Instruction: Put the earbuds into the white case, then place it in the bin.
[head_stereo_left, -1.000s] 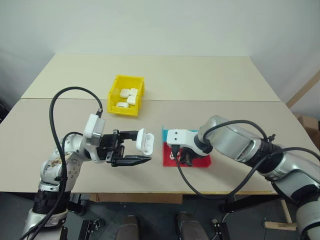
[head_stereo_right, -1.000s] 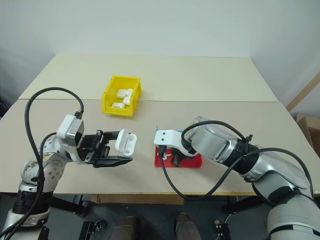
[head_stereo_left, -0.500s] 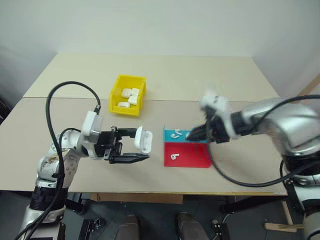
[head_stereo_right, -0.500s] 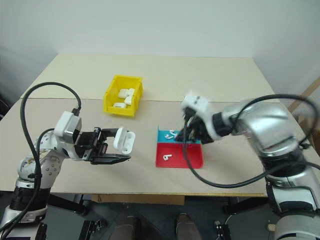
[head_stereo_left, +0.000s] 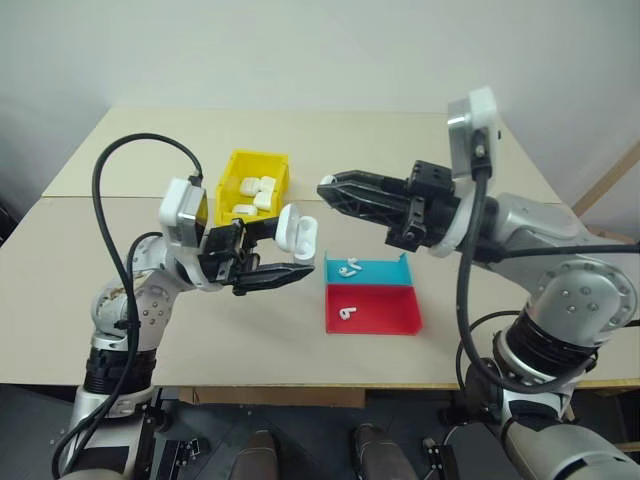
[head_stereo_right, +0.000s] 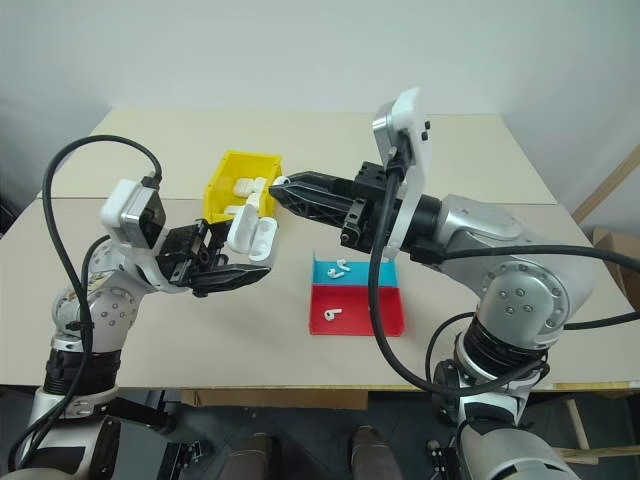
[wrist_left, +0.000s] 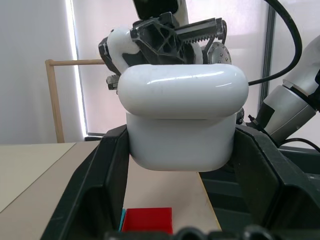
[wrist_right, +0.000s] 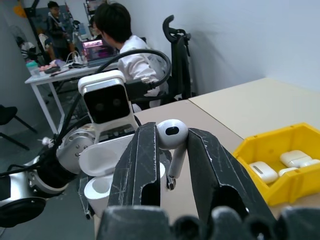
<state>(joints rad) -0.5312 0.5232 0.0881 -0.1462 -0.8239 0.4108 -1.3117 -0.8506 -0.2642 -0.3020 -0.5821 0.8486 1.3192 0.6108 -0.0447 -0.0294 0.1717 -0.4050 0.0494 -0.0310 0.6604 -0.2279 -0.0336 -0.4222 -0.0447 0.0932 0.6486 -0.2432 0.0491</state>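
The left gripper (head_stereo_left: 283, 252) is clamped on the small glossy white rounded plastic charging case (head_stereo_left: 297, 233), holding it up off the beige worktop (head_stereo_left: 400, 150) with its hinged lid flipped back, so the open mouth faces the other arm. That looks deliberate: the case is offered as a steady target instead of lying loose on the worktop.

The right gripper (wrist_right: 173, 150) is closed down narrow on one tiny glossy white stemmed earbud (wrist_right: 172, 137), pinching it with the bulb upward and the stem hanging between the black fingers (wrist_right: 145, 160). It points across toward the case, tip close to it but, as far as I can tell from here, not yet touching; the overlap makes the gap hard to judge. I would say the step in hand is lining the stem up with a socket of the case.

Three more earbuds lie on the flat red-and-blue plastic tray (head_stereo_left: 385, 312) below the arms, two (head_stereo_left: 349, 267) on the blue half and one (head_stereo_left: 345, 313) on the red.

The small bright yellow rectangular plastic bin (head_stereo_left: 238, 168) sits further back on the worktop, already holding several closed white cases; this case goes there once filled and shut.
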